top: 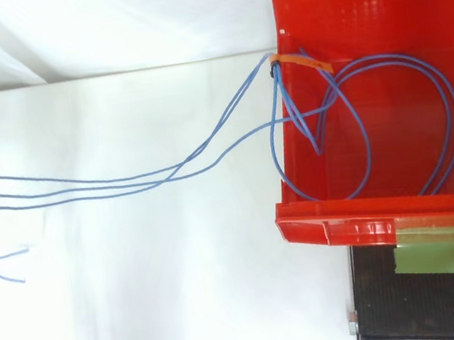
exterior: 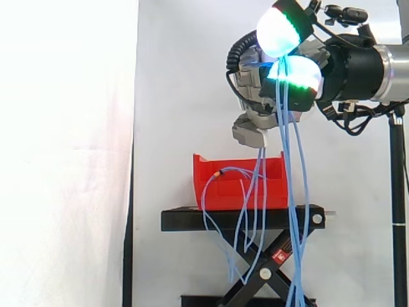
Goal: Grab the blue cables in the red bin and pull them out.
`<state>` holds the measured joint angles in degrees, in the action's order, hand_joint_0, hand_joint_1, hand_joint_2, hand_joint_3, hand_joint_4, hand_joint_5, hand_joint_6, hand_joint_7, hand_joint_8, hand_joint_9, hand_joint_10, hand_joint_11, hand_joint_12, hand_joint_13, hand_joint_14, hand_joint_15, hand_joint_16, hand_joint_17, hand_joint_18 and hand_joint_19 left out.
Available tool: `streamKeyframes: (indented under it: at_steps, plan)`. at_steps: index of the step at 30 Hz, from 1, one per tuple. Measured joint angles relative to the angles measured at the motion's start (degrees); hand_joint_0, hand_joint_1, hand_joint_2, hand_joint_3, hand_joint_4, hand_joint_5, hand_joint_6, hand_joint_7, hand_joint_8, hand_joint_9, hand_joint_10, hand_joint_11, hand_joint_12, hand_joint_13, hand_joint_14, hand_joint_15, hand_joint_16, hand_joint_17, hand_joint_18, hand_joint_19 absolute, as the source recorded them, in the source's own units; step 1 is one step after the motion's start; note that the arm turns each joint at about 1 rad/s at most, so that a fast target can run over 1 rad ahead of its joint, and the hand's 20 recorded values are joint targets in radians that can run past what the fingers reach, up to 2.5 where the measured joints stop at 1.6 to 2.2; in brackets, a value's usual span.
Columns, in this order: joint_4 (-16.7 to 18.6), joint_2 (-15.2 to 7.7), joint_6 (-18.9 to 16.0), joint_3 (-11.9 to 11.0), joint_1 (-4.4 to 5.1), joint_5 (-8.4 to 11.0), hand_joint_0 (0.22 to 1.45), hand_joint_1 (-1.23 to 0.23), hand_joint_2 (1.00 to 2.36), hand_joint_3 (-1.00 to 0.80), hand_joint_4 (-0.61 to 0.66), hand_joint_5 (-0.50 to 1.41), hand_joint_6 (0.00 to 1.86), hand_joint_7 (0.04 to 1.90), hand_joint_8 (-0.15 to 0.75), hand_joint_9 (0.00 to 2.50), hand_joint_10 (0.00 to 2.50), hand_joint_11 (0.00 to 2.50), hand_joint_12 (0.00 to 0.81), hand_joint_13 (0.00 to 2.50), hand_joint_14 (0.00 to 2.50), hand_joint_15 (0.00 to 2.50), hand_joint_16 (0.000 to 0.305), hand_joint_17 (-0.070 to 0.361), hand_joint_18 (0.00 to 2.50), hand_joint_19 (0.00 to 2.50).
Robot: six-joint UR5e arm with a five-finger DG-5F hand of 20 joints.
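In the side view my hand (exterior: 259, 86) hangs well above the red bin (exterior: 214, 195), its fingers curled with glowing white-green fingertips (exterior: 295, 71). It is shut on the blue cables (exterior: 285, 160), which drop from it in long strands past the bin and the stand. Other strands loop over the bin's near side and hang below it. An orange tie (exterior: 220, 171) binds the bundle at the bin's rim. From above, the tie (top: 301, 62) sits on the bin's left wall (top: 282, 127). Cable loops (top: 400, 67) lie inside the bin, and strands (top: 126, 181) run out to the left.
The bin stands on a black scissor stand (exterior: 192, 219), whose top (top: 418, 304) shows below the bin's front lip. A white curtain (exterior: 64, 153) hangs behind. Two loose cable ends (top: 6, 263) show at the far left. A tripod pole (exterior: 397, 192) stands at the right edge.
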<state>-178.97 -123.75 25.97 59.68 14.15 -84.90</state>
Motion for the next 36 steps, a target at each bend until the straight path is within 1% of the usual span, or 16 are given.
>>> streamKeyframes:
  at_steps: [5, 6, 11, 14, 15, 22, 24, 27, 28, 34, 36]
  plan:
    - [0.03, 0.0, 0.0, 0.0, 0.0, 0.0, 0.86, -0.85, 1.0, -0.9, 0.2, 1.18, 0.18, 0.84, 0.227, 1.34, 0.81, 1.8, 0.302, 1.4, 0.24, 1.67, 0.037, 0.082, 0.85, 1.07]
    - [0.04, 0.0, 0.0, 0.0, 0.0, 0.0, 0.86, -0.84, 1.01, -0.87, 0.23, 1.12, 0.15, 0.84, 0.232, 1.33, 0.8, 1.82, 0.303, 1.4, 0.24, 1.67, 0.037, 0.083, 0.85, 1.06]
    - [0.15, 0.0, 0.0, 0.0, 0.11, 0.0, 0.88, -0.84, 1.01, -0.8, 0.24, 1.06, 0.0, 0.9, 0.234, 1.3, 0.83, 1.78, 0.303, 1.39, 0.26, 1.66, 0.037, 0.083, 0.84, 1.07]
    - [0.18, 0.0, 0.0, 0.0, 0.15, 0.0, 0.89, -0.84, 1.01, -0.78, 0.24, 0.96, 0.01, 0.81, 0.227, 1.29, 0.84, 1.78, 0.303, 1.38, 0.29, 1.65, 0.038, 0.086, 0.83, 1.06]
    - [0.18, 0.0, 0.0, 0.0, 0.15, 0.0, 0.89, -0.84, 1.01, -0.77, 0.24, 0.95, 0.01, 0.8, 0.233, 1.29, 0.85, 1.75, 0.297, 1.38, 0.29, 1.64, 0.038, 0.086, 0.83, 1.06]
    - [0.2, 0.0, 0.0, 0.0, 0.17, -0.03, 0.91, -0.88, 1.01, -0.7, 0.23, 0.86, 0.01, 0.73, 0.228, 1.26, 0.81, 1.76, 0.298, 1.36, 0.29, 1.64, 0.039, 0.087, 0.81, 1.07]
    - [0.23, 0.0, 0.0, -0.01, 0.17, -0.06, 0.91, -0.89, 1.02, -0.68, 0.23, 0.86, 0.01, 0.73, 0.228, 1.27, 0.79, 1.75, 0.306, 1.36, 0.28, 1.64, 0.039, 0.087, 0.81, 1.06]
    - [0.3, 0.0, 0.0, 0.0, 0.17, -0.05, 0.92, -0.9, 1.02, -0.68, 0.24, 0.85, 0.01, 0.7, 0.222, 1.26, 0.75, 1.78, 0.294, 1.36, 0.26, 1.65, 0.039, 0.087, 0.81, 1.07]
    - [0.32, 0.0, 0.0, 0.0, 0.18, -0.06, 0.92, -0.9, 1.02, -0.67, 0.24, 0.85, 0.01, 0.71, 0.223, 1.26, 0.75, 1.78, 0.303, 1.36, 0.26, 1.64, 0.039, 0.087, 0.8, 1.06]
    - [0.37, 0.0, 0.0, 0.0, 0.12, -0.07, 0.92, -0.93, 1.02, -0.63, 0.24, 0.83, 0.01, 0.69, 0.231, 1.25, 0.74, 1.77, 0.304, 1.35, 0.24, 1.65, 0.039, 0.087, 0.79, 1.07]
    - [0.37, 0.0, 0.0, 0.0, 0.11, -0.11, 0.93, -0.94, 1.02, -0.62, 0.25, 0.82, 0.01, 0.69, 0.221, 1.24, 0.73, 1.77, 0.295, 1.35, 0.23, 1.65, 0.039, 0.088, 0.79, 1.07]
